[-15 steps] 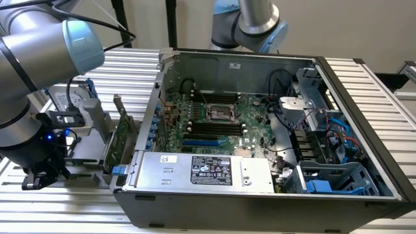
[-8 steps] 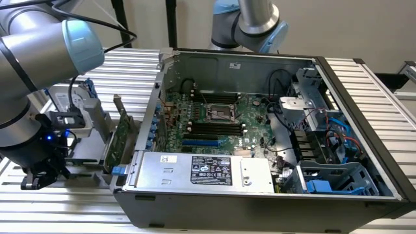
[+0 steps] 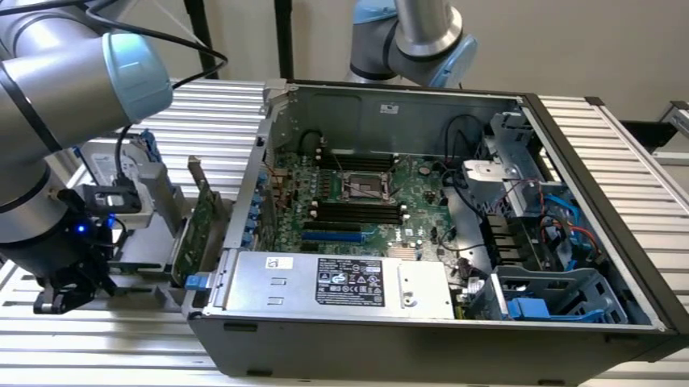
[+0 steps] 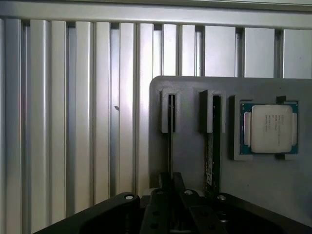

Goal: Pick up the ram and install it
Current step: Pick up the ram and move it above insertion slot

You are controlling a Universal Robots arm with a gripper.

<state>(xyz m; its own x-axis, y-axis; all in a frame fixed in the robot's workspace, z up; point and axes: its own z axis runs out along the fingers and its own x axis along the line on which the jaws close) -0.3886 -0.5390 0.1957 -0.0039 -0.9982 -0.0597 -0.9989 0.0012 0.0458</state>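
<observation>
Ribbed alu table [image 4: 58, 122], grey holder [image 4: 190, 161] w/ ram [image 4: 211, 156] edge-on; gripper [image 4: 171, 179] half cut off, state unclear

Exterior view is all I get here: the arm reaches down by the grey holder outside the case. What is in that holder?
Observer: Wrist view shows two narrow slots in the grey holder; a slim ram stands on edge in each.
Operator: Anything else on it?
Observer: A square silver processor chip lies flat in a recess beside the slots.
Operator: Where is the hand?
Observer: The hand lines up with the left slot, at the ram there.
</observation>
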